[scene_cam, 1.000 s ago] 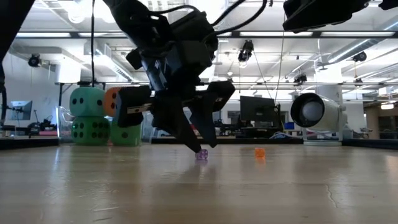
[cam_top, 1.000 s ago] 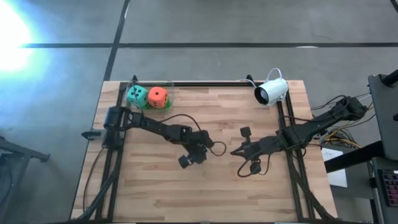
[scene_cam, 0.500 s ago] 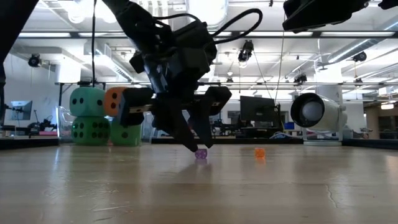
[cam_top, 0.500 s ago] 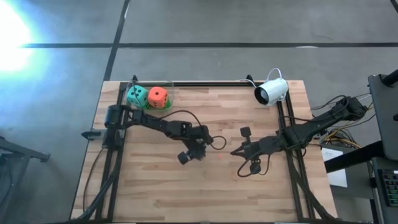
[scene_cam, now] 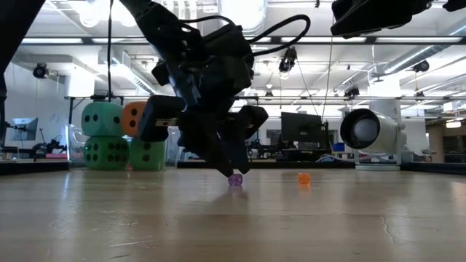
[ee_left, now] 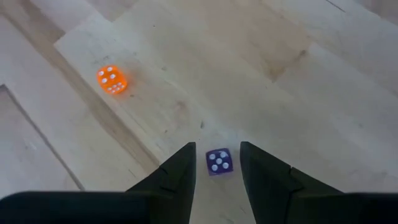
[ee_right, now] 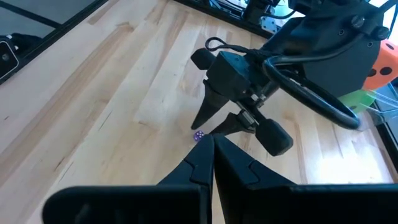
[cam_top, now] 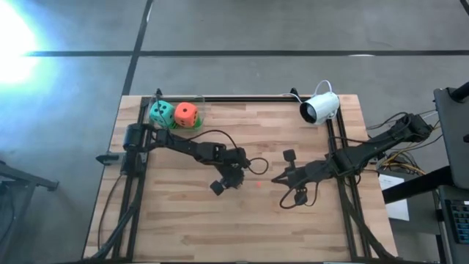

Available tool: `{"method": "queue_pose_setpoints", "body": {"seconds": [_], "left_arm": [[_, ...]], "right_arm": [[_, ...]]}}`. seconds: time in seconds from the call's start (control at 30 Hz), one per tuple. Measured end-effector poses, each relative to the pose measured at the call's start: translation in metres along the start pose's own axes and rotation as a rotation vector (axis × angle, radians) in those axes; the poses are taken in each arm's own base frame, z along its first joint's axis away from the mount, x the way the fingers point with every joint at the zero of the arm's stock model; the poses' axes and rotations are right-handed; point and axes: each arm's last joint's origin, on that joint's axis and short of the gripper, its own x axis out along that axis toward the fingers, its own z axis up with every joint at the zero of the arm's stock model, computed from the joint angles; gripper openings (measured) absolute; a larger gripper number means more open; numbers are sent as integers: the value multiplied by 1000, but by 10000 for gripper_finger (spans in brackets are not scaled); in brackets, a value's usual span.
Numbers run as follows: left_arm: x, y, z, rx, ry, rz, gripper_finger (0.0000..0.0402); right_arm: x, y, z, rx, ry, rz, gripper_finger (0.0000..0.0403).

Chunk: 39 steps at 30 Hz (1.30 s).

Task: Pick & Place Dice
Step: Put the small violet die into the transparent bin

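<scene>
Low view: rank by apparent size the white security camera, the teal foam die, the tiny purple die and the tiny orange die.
1. White rounded security camera
2. Teal foam die with dark pips, somewhat smaller
3. Tiny purple die and tiny orange die: they look about the same size, so not ranked against each other.

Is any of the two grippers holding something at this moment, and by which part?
Nothing is held. The left gripper stands open astride the small purple die, which lies on the table; the right gripper is shut and empty.
</scene>
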Motion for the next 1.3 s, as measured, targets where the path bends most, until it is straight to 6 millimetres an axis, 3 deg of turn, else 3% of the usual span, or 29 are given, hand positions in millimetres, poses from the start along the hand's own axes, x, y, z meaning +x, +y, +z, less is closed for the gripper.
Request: {"method": "queue_pose_setpoints", "body": {"seconds": [0.53,0.7,1.3], "left_arm": [[2,-3,-4,-89,23,15,120],[7,-7,-13,-83,6,23,120],[8,-7,-13,-89,-19,48,110]], "right_arm": [[0,0,0,4,0,0,8],[0,0,0,4,0,0,8],[0,0,0,4,-2,-1,8]]}}
